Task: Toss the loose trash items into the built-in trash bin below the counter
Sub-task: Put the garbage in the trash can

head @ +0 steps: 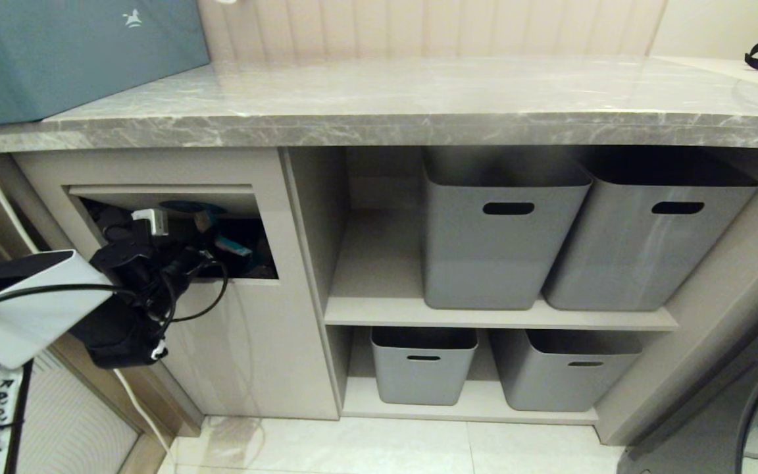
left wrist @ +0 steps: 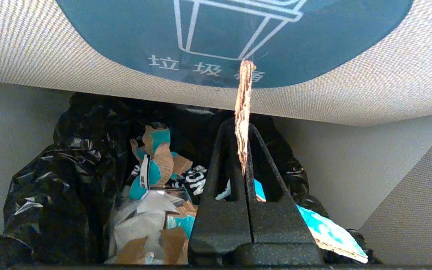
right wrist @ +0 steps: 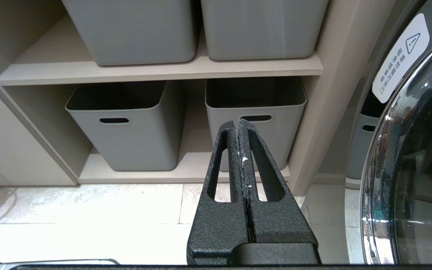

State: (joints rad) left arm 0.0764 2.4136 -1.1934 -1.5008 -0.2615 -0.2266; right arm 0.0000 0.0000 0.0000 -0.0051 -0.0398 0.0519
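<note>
A: Holding anything, your left gripper (left wrist: 243,150)?
B: Yes, it's clamped on a trash strip (left wrist: 243,108) inside the built-in trash bin (head: 234,172), flap (left wrist: 43,52) pushed in. Your right gripper (right wrist: 240,129) is closed, seemingly on something thin.

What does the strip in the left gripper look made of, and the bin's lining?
The strip pinched in the left gripper looks like thin card: its tan edge is rough and fibrous. The lining of the built-in trash bin looks like thin black plastic film, glossy and crinkled. The tilted flap looks matt with a fine weave-like texture; its material is unclear.
</note>
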